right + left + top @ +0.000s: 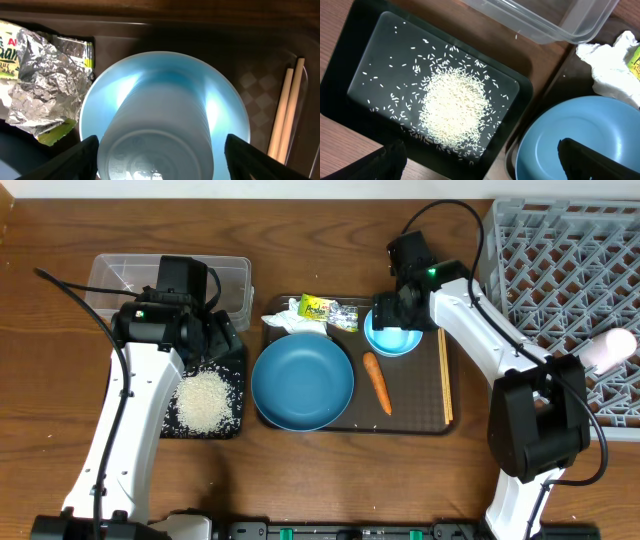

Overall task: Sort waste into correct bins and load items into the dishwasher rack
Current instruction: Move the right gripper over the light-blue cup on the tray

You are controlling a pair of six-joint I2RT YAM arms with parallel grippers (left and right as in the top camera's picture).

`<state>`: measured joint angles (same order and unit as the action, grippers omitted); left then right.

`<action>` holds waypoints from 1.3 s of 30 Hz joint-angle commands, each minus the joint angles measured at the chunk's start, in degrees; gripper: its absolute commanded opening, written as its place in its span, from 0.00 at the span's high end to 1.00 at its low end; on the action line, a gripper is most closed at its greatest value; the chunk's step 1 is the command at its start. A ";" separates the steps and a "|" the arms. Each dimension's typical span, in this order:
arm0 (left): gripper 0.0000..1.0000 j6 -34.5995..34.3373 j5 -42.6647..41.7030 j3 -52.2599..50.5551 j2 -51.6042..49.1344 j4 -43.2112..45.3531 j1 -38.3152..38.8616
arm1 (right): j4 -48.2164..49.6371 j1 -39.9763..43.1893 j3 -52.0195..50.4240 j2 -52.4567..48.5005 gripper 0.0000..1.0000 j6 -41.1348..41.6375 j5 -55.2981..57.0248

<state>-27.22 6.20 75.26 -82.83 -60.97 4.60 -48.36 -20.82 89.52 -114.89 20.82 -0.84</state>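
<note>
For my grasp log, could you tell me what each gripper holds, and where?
Left gripper: nothing. Right gripper straddles the light-blue cup at its sides; a grip cannot be confirmed.

A brown wood-grain desk (330, 480) seen from above. At its rear left stands a clear plastic tub (115, 275). Just in front of the tub lies a shallow black tray (170, 428), with a narrow strip of bare wood between them. Close beside the black tray, at centre, lies a dark-brown serving tray (415, 395). A grey lattice rack (560, 260) fills the right rear corner.
</note>
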 commanded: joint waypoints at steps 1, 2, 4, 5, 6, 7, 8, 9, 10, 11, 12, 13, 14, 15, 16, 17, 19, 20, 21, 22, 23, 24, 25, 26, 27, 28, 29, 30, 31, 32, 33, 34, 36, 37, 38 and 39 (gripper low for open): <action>0.01 -0.55 0.48 0.61 0.20 -0.07 -0.20 | -0.09 -0.63 0.00 -0.55 0.24 0.44 -0.02; 0.01 -0.55 0.48 0.61 0.20 -0.07 -0.20 | -0.09 -0.66 0.00 -0.55 0.27 0.46 -0.07; 0.01 -0.55 0.48 0.61 0.20 -0.07 -0.20 | -0.22 -0.63 0.00 -0.55 0.27 1.05 -0.04; 0.01 -0.55 0.48 0.61 0.20 -0.07 -0.20 | -0.26 -0.63 0.00 -0.55 0.27 1.03 -0.07; 0.01 -0.55 0.48 0.61 0.20 -0.07 -0.20 | -0.33 -0.63 0.00 -0.55 0.25 1.03 -0.07; 0.01 -0.55 0.48 0.61 0.20 -0.07 -0.20 | -0.50 -0.63 0.00 -0.55 0.24 1.03 -0.04; 0.01 -0.55 0.48 0.61 0.20 -0.07 -0.20 | -0.66 -0.63 0.00 -0.55 0.23 1.03 -0.04; 0.01 -0.55 0.48 0.61 0.20 -0.07 -0.20 | -0.81 -0.63 0.00 -0.55 0.22 1.03 -0.04; 0.01 -0.52 0.48 0.61 0.20 -0.07 -0.20 | -0.94 -0.63 -0.02 -0.55 0.21 1.03 -0.04; 0.01 -0.52 0.48 0.61 0.20 -0.07 -0.20 | -1.01 -0.63 -0.09 -0.55 0.22 1.03 -0.04; 0.01 -0.55 0.48 0.61 0.20 -0.07 -0.20 | -0.94 -0.63 -0.24 -0.55 0.21 1.03 -0.04; 0.01 -0.55 0.48 0.61 0.20 -0.07 -0.20 | -0.76 -0.63 -0.50 -0.55 0.21 1.03 -0.02; 0.01 -0.55 0.48 0.61 0.20 -0.07 -0.20 | -0.70 -0.63 -0.66 -0.55 0.21 1.03 -0.04; 0.01 -0.52 0.48 0.61 0.20 -0.07 -0.20 | -0.70 -0.63 -0.83 -0.55 0.21 1.05 -0.04; 0.01 -0.52 0.48 0.61 0.20 -0.07 -0.20 | -0.74 -0.63 -0.83 -0.55 0.21 1.07 -0.04; 0.01 -0.52 0.48 0.61 0.20 -0.07 -0.20 | -0.70 -0.63 -0.83 -0.55 0.22 1.07 -0.04; 0.01 -0.52 0.48 0.61 0.20 -0.07 -0.20 | -0.66 -0.63 -0.83 -0.55 0.23 1.51 -0.04; 0.01 -0.55 0.48 0.61 0.20 -0.07 -0.20 | -0.66 -0.63 -0.83 -0.55 0.24 1.53 -0.07; 0.01 -0.55 0.48 0.61 0.20 -0.07 -0.20 | -0.70 -0.63 -0.83 -0.55 0.25 1.73 -0.04; 0.01 -0.52 0.48 0.61 0.20 -0.07 -0.20 | -0.72 -0.63 -0.83 -0.55 0.25 1.70 -0.04; 0.01 -0.52 0.48 0.61 0.20 -0.07 -0.20 | -0.72 -0.63 -0.83 -0.55 0.26 1.70 -0.04; 0.01 -0.55 0.48 0.61 0.20 -0.07 -0.20 | -0.72 -0.63 -0.83 -0.55 0.26 1.70 -0.04; 0.01 -0.55 0.48 0.61 0.20 -0.07 -0.20 | -0.70 -0.70 -0.83 -0.55 0.26 1.70 -0.04; 0.01 -0.55 0.48 0.61 0.20 -0.07 -0.20 | -0.70 -0.85 -0.83 -0.55 0.26 1.68 0.00; 0.01 -0.52 0.48 0.61 0.20 -0.07 -0.20 | -0.74 -1.07 -0.83 -0.55 0.26 1.66 0.44; 0.01 -0.52 0.48 0.61 0.20 -0.07 -0.20 | -0.74 -1.33 -0.85 -0.55 0.26 1.64 0.85; 0.01 -0.55 0.48 0.61 0.20 -0.07 -0.20 | -0.70 -1.66 -0.85 -0.55 0.25 1.66 1.42; 0.01 -0.55 0.48 0.61 0.20 -0.07 -0.20 | -0.61 -2.05 -0.85 -0.55 0.25 1.66 2.19; 0.01 -0.55 0.48 0.61 0.20 -0.07 -0.20 | -0.48 -2.40 -0.85 -0.55 0.25 1.66 2.62; 0.01 -0.55 0.48 0.61 0.20 -0.07 -0.20 | -0.44 -2.71 -0.85 -0.55 0.25 1.68 3.06; 0.01 -0.55 0.48 0.61 0.20 -0.07 -0.20 | -0.35 -3.02 -0.85 -0.57 0.25 1.66 3.34; 0.01 -0.55 0.48 0.61 0.20 -0.07 -0.20 | -0.26 -3.23 -0.85 -0.55 0.25 1.66 3.48; 0.00 -0.55 0.48 0.61 0.20 -0.07 -0.20 | -0.04 -3.56 -0.85 -0.57 0.25 1.66 3.67; 0.01 -0.55 0.48 0.61 0.20 -0.07 -0.20 | 0.02 -3.65 -0.85 -0.55 0.25 1.66 3.67; 0.00 -0.55 0.48 0.61 0.20 -0.07 -0.20 | 0.13 -3.65 -0.85 -0.55 0.25 1.66 3.67; 0.01 -0.55 0.48 0.61 0.20 -0.07 -0.20 | 0.15 -3.63 -0.85 -0.55 0.24 1.66 3.80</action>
<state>-27.22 6.22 75.26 -82.83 -60.97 4.60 -48.45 -23.99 89.17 -114.89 21.93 1.54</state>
